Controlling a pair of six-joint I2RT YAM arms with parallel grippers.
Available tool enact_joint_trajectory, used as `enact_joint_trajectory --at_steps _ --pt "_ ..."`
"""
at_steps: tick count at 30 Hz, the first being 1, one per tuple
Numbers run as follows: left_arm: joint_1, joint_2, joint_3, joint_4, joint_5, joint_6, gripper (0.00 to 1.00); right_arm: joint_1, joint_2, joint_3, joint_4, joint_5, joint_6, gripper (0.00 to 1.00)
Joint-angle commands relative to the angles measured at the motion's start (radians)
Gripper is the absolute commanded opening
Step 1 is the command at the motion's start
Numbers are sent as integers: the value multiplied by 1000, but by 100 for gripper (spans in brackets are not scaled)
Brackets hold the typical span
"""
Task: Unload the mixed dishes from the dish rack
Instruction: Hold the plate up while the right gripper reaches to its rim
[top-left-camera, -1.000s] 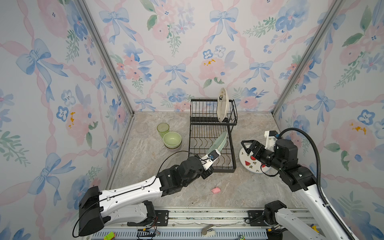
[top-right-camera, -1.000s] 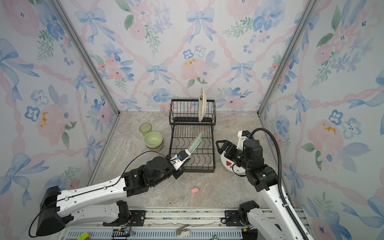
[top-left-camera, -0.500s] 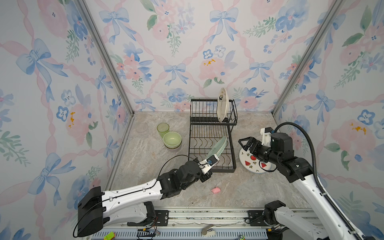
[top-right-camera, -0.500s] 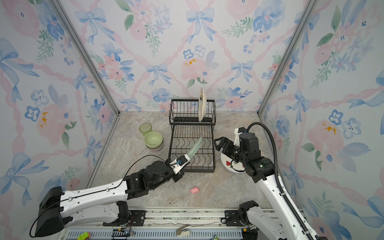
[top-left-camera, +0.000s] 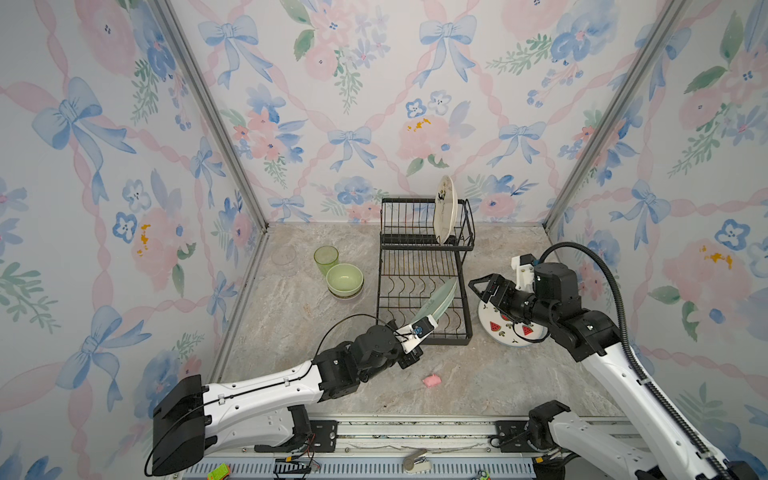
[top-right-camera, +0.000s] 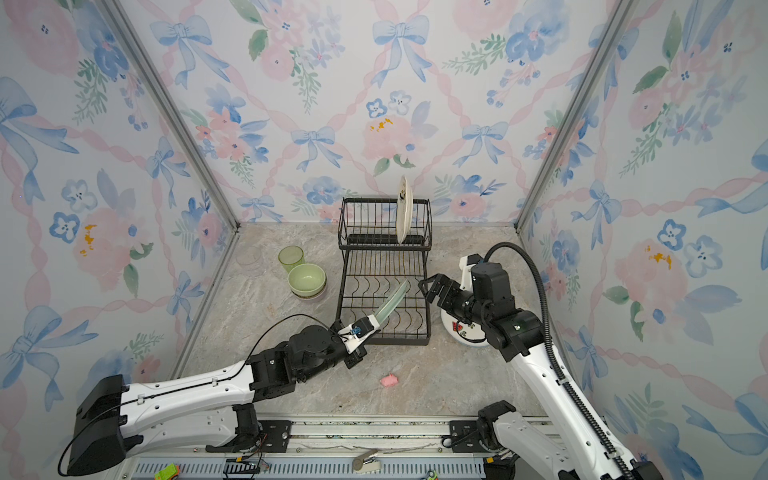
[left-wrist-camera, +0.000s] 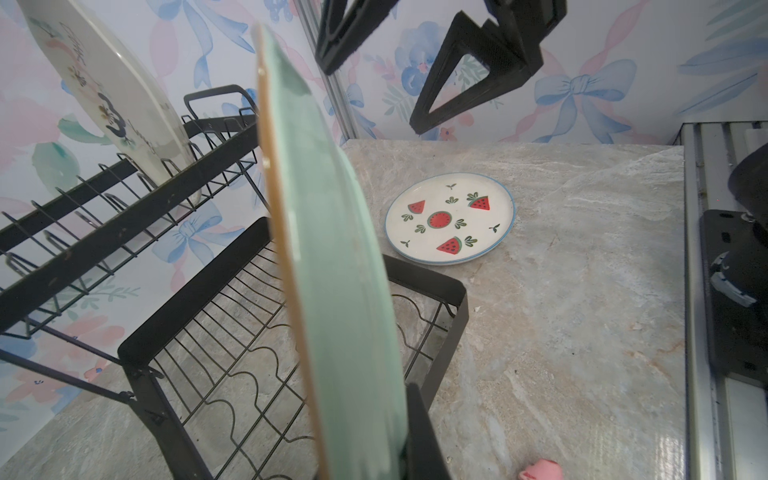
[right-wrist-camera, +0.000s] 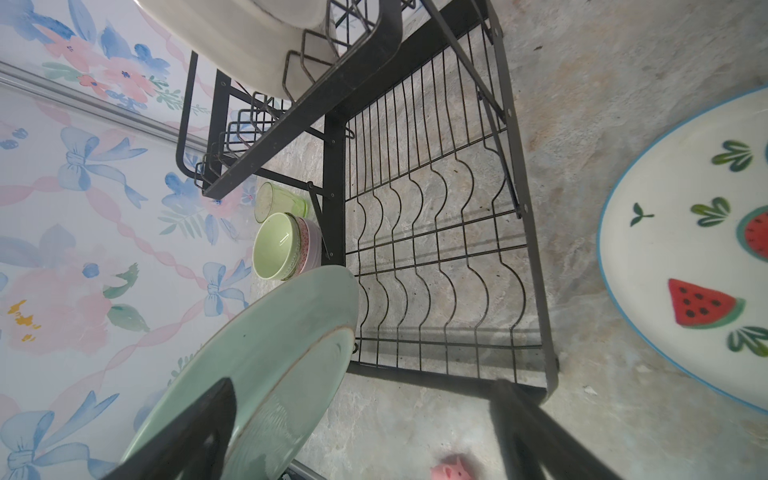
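Handover looks likely: left pincer (top-left-camera: 423, 327) clamped shut on the near rim of the pale green plate (top-left-camera: 437, 300), which slants up and away over the dish rack (top-left-camera: 451, 342) lower tier. Its far edge points at the right pincer (top-left-camera: 478, 292), gaping, empty and close by.

Floral bow-print wallpaper walls (top-left-camera: 374, 104) on three sides; grey-beige marbled tabletop (top-left-camera: 299, 316); aluminium corner posts (top-left-camera: 219, 124); even light.

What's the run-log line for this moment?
left gripper: shut on green plate | right gripper: open, empty | cream plate: in rack
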Motion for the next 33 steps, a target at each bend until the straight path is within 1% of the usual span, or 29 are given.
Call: enact_joint_trajectory --at_steps 1,9,14,18,22,25,29,30,33 --pt "-4 -32 8 154 8 31 0 12 10 23 21 -31 47 97" --pt "-4 19 19 153 -30 66 0 13 23 9 109 -86 162 97" --pt "-6 68 42 154 -58 102 0 24 60 10 142 -136 215 97" --pt "-8 108 70 155 -83 133 0 45 97 21 134 -136 215 97" --pt "-19 150 92 186 -152 172 0 72 138 29 104 -120 205 97" --pt "-31 176 108 206 -178 210 0 93 169 28 102 -117 208 97" --pt "-46 210 139 231 -212 243 0 110 205 29 117 -129 211 100" --pt "-48 215 141 234 -216 248 0 111 211 31 122 -131 214 98" --pt "-53 230 140 239 -223 254 0 111 212 30 128 -130 213 84"
